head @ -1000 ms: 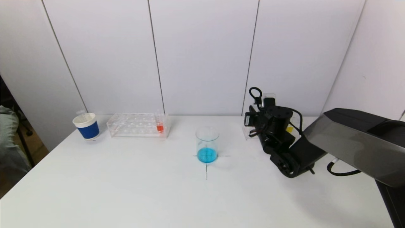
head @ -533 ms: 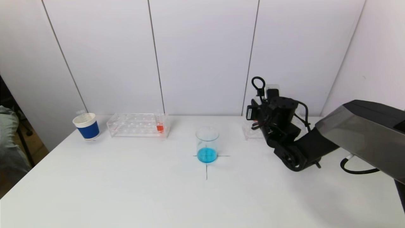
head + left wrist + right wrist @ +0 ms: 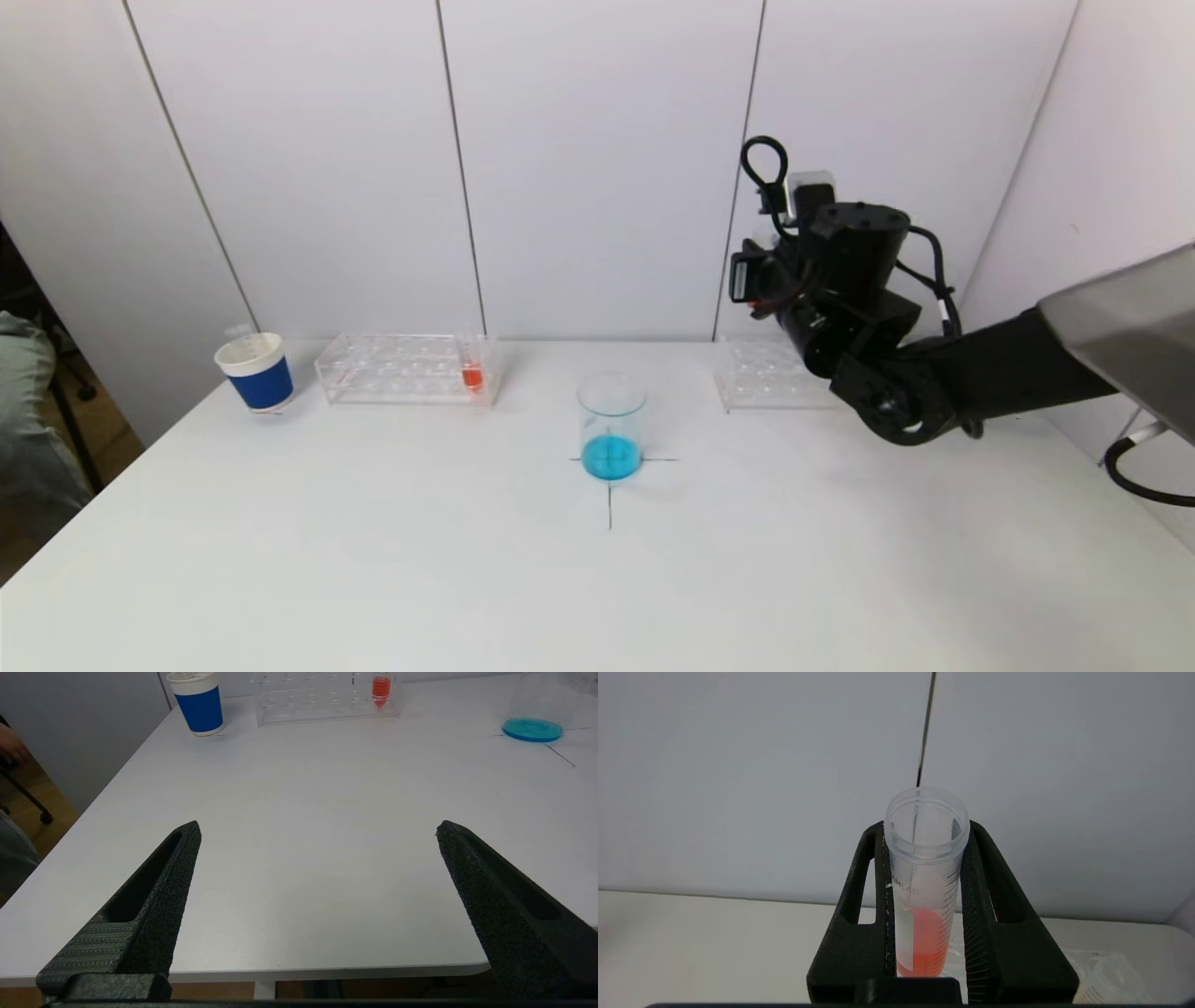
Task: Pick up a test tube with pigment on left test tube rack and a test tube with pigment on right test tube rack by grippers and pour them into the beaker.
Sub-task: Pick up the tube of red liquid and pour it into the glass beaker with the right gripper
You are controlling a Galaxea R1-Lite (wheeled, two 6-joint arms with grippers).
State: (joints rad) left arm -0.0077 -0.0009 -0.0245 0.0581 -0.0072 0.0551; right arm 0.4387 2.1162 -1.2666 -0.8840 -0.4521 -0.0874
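White wall panels with thin dark seams stand behind a white table (image 3: pixel 373 560), and a clear beaker (image 3: pixel 611 425) with a shallow layer of blue liquid sits on a black cross mark near the table's middle.

Right of the beaker and raised well above the table, the right gripper (image 3: pixel 924 877) is clenched on a clear graduated test tube (image 3: pixel 926 882). Its two black fingers (image 3: pixel 873 896) press against opposite sides of the tube. The tube stands upright with its open mouth above the fingertips, and orange-red pigment fills its lower part. In the head view the gripper is hidden behind the wrist housing of the right arm (image 3: pixel 850 299), which hangs in front of the wall, above and slightly behind the right test tube rack (image 3: pixel 761 378). That clear rack sits on the table to the right of the beaker, near the wall.

Left of the beaker, also near the wall, lies the left test tube rack (image 3: pixel 401 369). One tube of orange-red pigment (image 3: pixel 471 373) stands upright in the rack end nearest the beaker. Farther left of the beaker, beyond that rack, stands a blue and white paper cup (image 3: pixel 254 373).

The left gripper (image 3: pixel 317 828) is spread wide and holds nothing. It hangs well above the table near its near edge, with bare tabletop between its fingertips, well apart from the beaker.
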